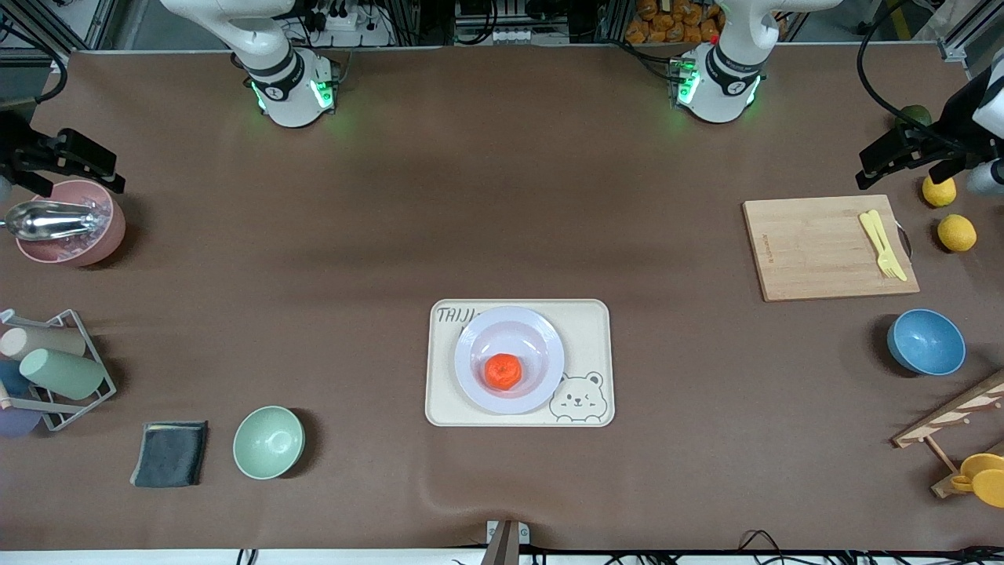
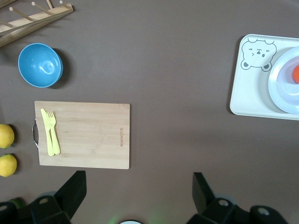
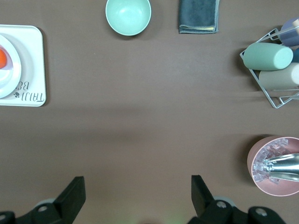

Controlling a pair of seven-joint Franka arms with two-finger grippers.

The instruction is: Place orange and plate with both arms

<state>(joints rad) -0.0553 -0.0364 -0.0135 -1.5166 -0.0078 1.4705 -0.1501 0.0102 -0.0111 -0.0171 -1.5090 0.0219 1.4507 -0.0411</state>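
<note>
The orange (image 1: 503, 371) lies in the middle of the pale lavender plate (image 1: 511, 316), which rests on the cream bear-printed tray (image 1: 594, 330) at mid-table. The left wrist view catches the plate (image 2: 281, 88) and a sliver of the orange (image 2: 296, 73) at its edge, and the right wrist view shows the plate (image 3: 11, 70) and orange (image 3: 2, 58) too. My left gripper (image 1: 890, 161) (image 2: 139, 179) hangs open and holds nothing, over the table by the cutting board. High over the table, off to the side of the pink bowl, my right gripper (image 1: 74, 163) (image 3: 138, 183) is open with nothing in it. Both are well away from the tray.
At the left arm's end are a wooden cutting board (image 1: 827, 247) with a yellow fork (image 1: 882, 243), two lemons (image 1: 956, 232), a blue bowl (image 1: 925, 342) and a wooden rack (image 1: 953, 416). At the right arm's end are a pink bowl (image 1: 106, 235) with a scoop, a wire rack of cups (image 1: 55, 369), a grey cloth (image 1: 169, 453) and a green bowl (image 1: 268, 442).
</note>
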